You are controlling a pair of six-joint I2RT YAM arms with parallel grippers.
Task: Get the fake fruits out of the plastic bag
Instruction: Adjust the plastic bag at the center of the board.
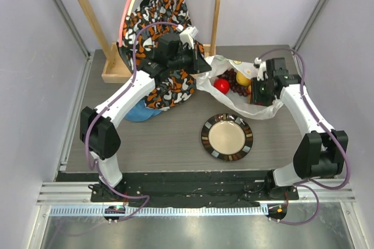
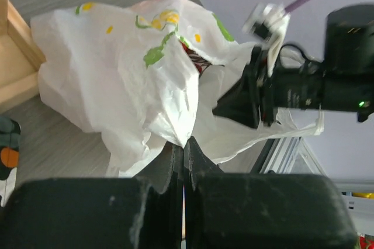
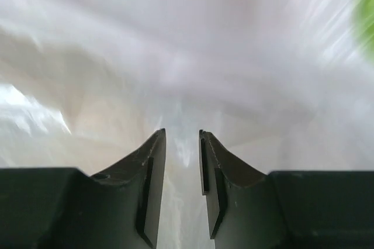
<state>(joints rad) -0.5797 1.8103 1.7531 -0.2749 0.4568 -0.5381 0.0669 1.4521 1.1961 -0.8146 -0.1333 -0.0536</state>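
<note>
The table carries the plastic bag at its back right, mouth open. Nothing is out yet (no fruit on the plate in front). The left gripper is pressed together on the bag's edge. The right gripper is inside the bag, jaws slightly apart, apparently holding nothing. The apple, grapes and lemon are left to take out.

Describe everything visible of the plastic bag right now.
The plastic bag is thin, crinkled, translucent white film with small green and yellow print. It rests on the table, toward the far right, its left edge held up high, its mouth open upward and fake fruits showing inside. The left gripper is shut on a fold of its edge. The right gripper is at its right side, jaws narrowly apart; whether they pinch the film is unclear.
</note>
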